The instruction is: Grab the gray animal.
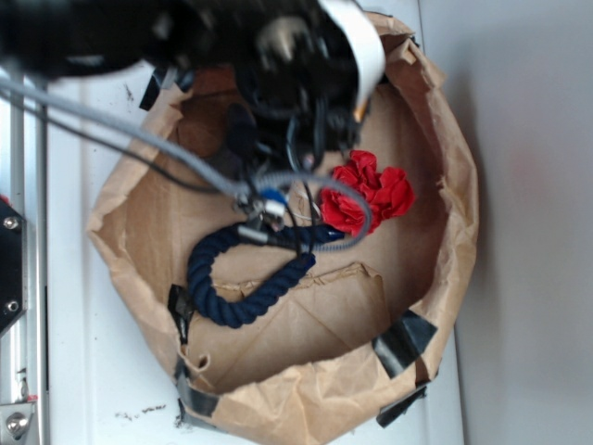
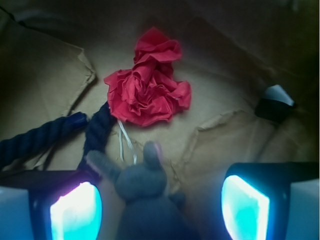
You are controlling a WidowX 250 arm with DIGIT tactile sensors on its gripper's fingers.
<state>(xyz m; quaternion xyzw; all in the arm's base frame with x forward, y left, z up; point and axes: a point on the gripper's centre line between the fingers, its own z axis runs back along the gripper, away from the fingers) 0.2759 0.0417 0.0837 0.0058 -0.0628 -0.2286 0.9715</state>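
1. Everything sits inside a round, crumpled brown paper basin (image 1: 445, 306) with rolled-down walls, patched here and there with strips of black tape (image 1: 405, 338). The basin itself rests on a plain white counter (image 1: 69, 352).
2. On the left edge of the exterior view there's a metal rail with screws (image 1: 14, 278). To the right of the basin it's just a flat pale gray surface (image 1: 528, 185). Not much else of the room shows.
3. The basin's floor is creased brown paper, with a torn flap lifting up near the middle.
4. Writing or brands: none I can read anywhere. The small soft gray plush animal (image 2: 142, 187) has a thin white loop tag (image 2: 126, 142), but nothing on it is legible.
5. That gray animal shows in the wrist view, low in the centre, right between the two jaws, ears pointing toward the red ruffled fabric flower (image 2: 148, 85). In the exterior view it's hidden under the arm.
6. The black robot gripper (image 2: 160, 202) has its jaws spread wide, one on each side of the animal, and neither pad looks to be touching it. The pads glow bright cyan.
7. The dark navy twisted rope loop (image 1: 243, 278) curves along the basin floor, its end lying just beside the animal and close to the flower.
8. A gray cable (image 1: 139, 139) runs from the arm across the basin's left wall.
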